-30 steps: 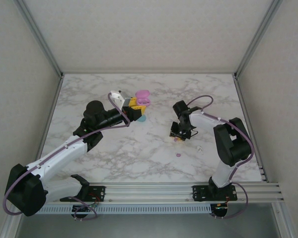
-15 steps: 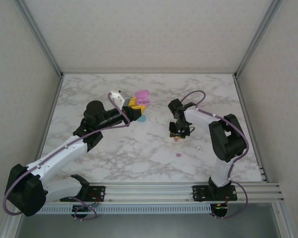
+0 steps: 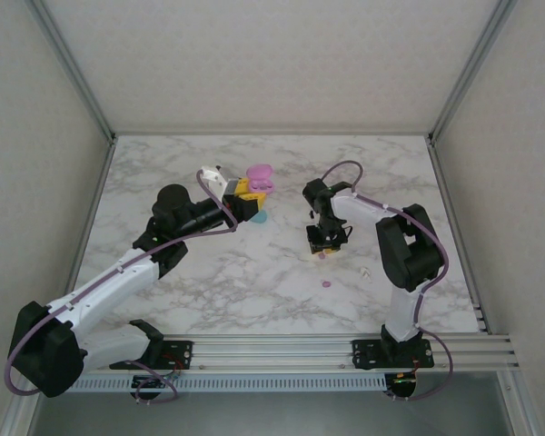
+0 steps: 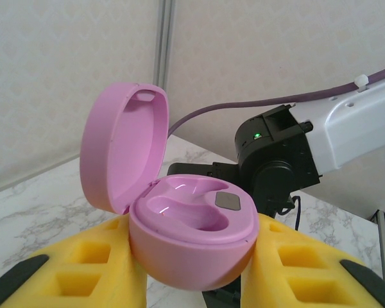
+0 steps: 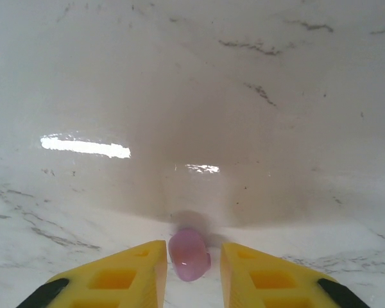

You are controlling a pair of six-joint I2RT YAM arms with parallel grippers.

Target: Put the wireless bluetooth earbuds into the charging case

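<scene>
straddling a pink bud while the case is sitting open

my left pincer (image 4: 190, 273) is clamping the pink charging case (image 4: 194, 239) by its lower shell, lid tilting back so the wells are facing up for loading, toward the far left-centre of the marble table (image 3: 154, 177). my right pincer (image 5: 193, 258) is hanging low, right of the case, jaws narrowed either side of the pink earbud (image 5: 188, 251) lying on the marble. a sliver is showing on one side, so i cannot tell whether i am gripping it. a second pink bud (image 3: 326, 283) and a white bud (image 3: 365, 272) are lying nearer.
</scene>
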